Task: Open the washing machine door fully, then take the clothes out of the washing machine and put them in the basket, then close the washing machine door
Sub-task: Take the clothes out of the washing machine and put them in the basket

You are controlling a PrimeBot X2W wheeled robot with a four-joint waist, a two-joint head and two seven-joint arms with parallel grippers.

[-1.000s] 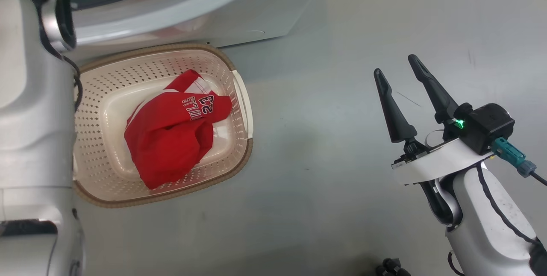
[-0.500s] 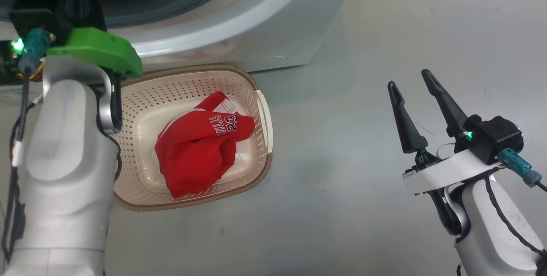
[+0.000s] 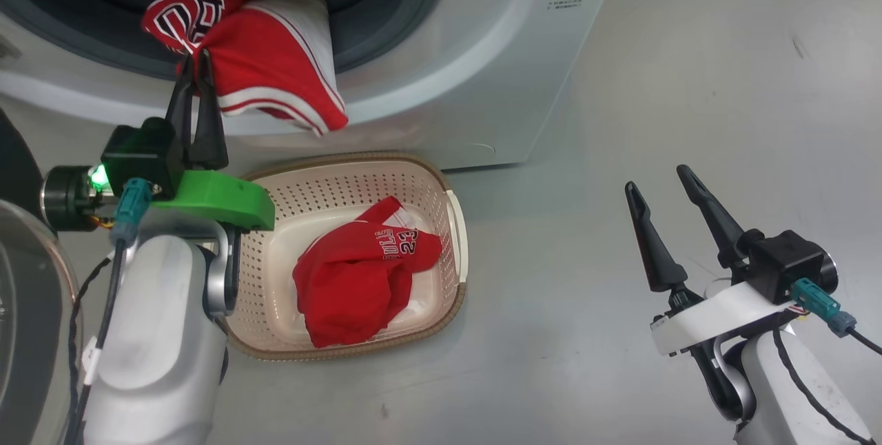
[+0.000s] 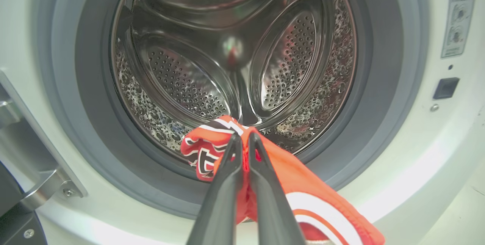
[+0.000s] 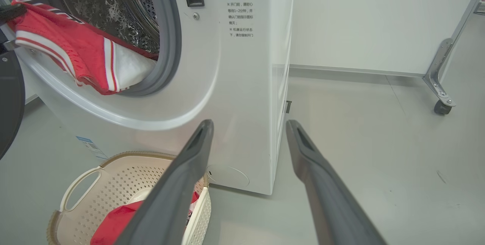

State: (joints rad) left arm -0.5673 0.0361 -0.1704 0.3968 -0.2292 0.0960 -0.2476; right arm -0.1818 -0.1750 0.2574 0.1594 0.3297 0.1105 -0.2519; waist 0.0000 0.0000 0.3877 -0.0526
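Since the left gripper (image 3: 195,59) had its two dark fingers pressed together on a fold of the held jersey (image 3: 275,66) at the mouth of the washing machine (image 3: 482,73), the coming move probably turned on where the basket (image 3: 331,190) lay from that pinch. It sat on the floor just in front of the machine, nearer the robot than the fingertips and a little to their right. The carry therefore looked like a pull back and down with a slight rightward drift.

From the grip, the held jersey's long axis ran to the right. It draped over the grey gasket (image 4: 83,85) and its white-striped hem hung down the machine's front above the basket's far rim. The left arm was plainly the nearer one. The right gripper (image 3: 656,180) hung well off to the right over bare floor, its fingers spread wide with nothing between them.

A second jersey (image 3: 344,286) lay crumpled inside the basket, towards its right wall.

In the left wrist view the drum (image 4: 212,47) looked mostly bare, but the bunched cloth hid its lower front lip, so more clothes there could not be ruled out. The pale left forearm covered the basket's left side. At the left edge the door (image 3: 21,293) was cut off, and how far it stood open could not be judged.
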